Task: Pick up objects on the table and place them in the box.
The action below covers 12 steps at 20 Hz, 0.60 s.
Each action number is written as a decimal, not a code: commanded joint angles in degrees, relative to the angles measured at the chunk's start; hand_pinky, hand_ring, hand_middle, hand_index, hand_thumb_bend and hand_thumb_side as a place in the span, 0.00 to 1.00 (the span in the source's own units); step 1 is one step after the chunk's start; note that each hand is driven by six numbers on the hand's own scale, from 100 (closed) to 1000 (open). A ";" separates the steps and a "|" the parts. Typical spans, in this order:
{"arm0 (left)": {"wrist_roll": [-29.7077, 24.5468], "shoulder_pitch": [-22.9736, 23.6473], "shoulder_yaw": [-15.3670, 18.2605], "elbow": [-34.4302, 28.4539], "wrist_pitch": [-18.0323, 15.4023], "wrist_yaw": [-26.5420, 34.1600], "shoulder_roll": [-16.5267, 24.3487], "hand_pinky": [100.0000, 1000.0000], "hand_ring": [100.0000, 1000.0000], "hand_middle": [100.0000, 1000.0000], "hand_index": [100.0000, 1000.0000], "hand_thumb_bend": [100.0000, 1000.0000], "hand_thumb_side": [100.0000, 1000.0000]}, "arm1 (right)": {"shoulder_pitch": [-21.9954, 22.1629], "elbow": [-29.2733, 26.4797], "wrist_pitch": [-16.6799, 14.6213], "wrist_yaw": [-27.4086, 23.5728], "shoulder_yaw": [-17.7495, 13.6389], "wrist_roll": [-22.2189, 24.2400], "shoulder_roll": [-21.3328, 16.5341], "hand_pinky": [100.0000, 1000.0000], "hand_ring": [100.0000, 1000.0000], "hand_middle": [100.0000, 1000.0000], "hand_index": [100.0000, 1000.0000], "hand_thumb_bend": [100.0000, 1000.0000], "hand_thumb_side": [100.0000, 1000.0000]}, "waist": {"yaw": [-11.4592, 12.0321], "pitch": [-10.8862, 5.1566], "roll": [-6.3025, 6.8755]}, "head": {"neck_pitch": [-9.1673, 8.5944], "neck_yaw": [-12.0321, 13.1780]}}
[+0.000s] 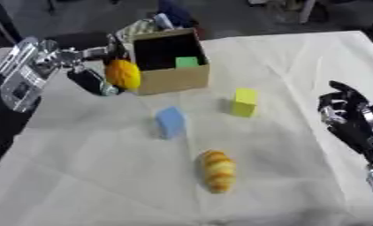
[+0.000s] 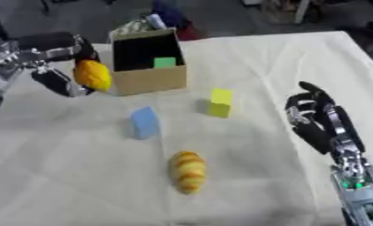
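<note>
An open cardboard box [image 1: 174,77] stands at the back of the table with a green block [image 1: 187,62] inside. My left hand [image 1: 93,79] hovers just left of the box, its fingers curled round an orange-yellow round object [image 1: 123,74]. On the cloth lie a blue block [image 1: 170,122], a yellow block [image 1: 245,102] and a striped orange-yellow bread-shaped object [image 1: 218,170]. My right hand [image 2: 317,117] hovers at the right side with fingers relaxed, holding nothing.
A white cloth [image 1: 282,66] covers the table. Behind the box lie some patterned and dark items [image 1: 155,22] at the table's far edge. The floor shows beyond that edge.
</note>
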 commanded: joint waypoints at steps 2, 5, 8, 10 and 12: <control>5.01 -5.92 3.17 7.81 1.44 -7.04 -4.19 0.53 0.43 0.41 0.63 0.21 0.03 | -0.42 -0.35 -0.24 -0.48 0.45 0.70 -0.22 0.51 0.61 0.66 0.91 0.00 0.53 | -1.00 -1.61 0.80 | 0.26 0.24; 10.69 -8.96 6.11 16.00 2.38 -15.62 -9.19 0.54 0.43 0.40 0.63 0.21 0.03 | -0.94 -0.25 -0.35 -0.70 1.30 1.49 -0.13 0.51 0.61 0.66 0.91 0.00 0.53 | -2.71 -1.29 0.77 | 0.26 0.37; 17.58 -10.85 9.85 23.44 4.51 -23.31 -13.20 0.55 0.43 0.41 0.64 0.21 0.02 | -1.69 -0.30 -0.54 -0.97 2.27 2.45 0.30 0.51 0.61 0.66 0.91 0.00 0.53 | -5.07 -0.89 0.65 | 0.26 0.85; 21.99 -11.83 11.81 26.94 6.01 -27.31 -14.81 0.55 0.43 0.41 0.64 0.21 0.02 | -1.82 -0.20 -0.57 -1.23 2.74 3.02 0.36 0.51 0.61 0.66 0.91 0.00 0.54 | -6.27 -0.68 0.58 | 0.26 0.87; 25.64 -12.62 13.38 29.80 7.88 -30.99 -15.95 0.58 0.46 0.43 0.66 0.23 0.02 | -1.94 -0.08 -0.54 -1.43 3.08 3.44 0.33 0.51 0.61 0.66 0.91 0.00 0.54 | -7.24 -0.50 0.55 | 0.26 0.82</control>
